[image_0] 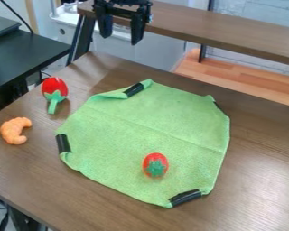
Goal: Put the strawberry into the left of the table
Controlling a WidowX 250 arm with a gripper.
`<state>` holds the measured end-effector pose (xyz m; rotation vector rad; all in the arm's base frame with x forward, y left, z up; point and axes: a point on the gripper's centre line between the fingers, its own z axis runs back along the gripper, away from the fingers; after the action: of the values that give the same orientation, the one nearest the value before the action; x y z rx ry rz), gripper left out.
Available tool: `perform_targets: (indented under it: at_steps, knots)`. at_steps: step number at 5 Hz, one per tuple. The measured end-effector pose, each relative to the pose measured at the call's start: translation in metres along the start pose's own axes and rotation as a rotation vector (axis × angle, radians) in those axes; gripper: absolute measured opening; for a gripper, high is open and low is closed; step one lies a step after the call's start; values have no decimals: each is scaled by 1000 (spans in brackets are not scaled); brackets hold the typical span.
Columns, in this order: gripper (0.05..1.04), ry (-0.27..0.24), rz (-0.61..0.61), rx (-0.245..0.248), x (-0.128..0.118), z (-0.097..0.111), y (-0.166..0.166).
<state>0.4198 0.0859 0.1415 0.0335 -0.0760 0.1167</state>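
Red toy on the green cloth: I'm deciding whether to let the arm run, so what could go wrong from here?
The red toy on the green cloth and the stemmed red toy both have green parts, so the gripper might pick the wrong one. Its fingers could pinch the cloth under the toy. Setting it down at the picture's left might bump the orange toy near the table's edge.

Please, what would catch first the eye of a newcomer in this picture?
The bright green cloth, spread over the middle of the brown table. Then the small red toy with green leaves on the cloth's near part, and the black gripper hanging open at the top.
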Motion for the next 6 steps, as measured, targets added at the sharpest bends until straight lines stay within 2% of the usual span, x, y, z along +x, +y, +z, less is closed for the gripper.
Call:
perform_targets:
  at_steps: [1, 2, 3, 4, 5, 6]
  knots:
    - [999, 48, 13, -16, -3, -20, -3]
    - [999, 91, 73, -120, -19, -56, -21]
    - [999, 68, 208, -209, -35, -67, -38]
    - [999, 28, 341, -212, -55, -79, -54]
    - [999, -16, 388, -185, -68, -78, -79]
    - [999, -31, 408, -134, -82, -80, -104]
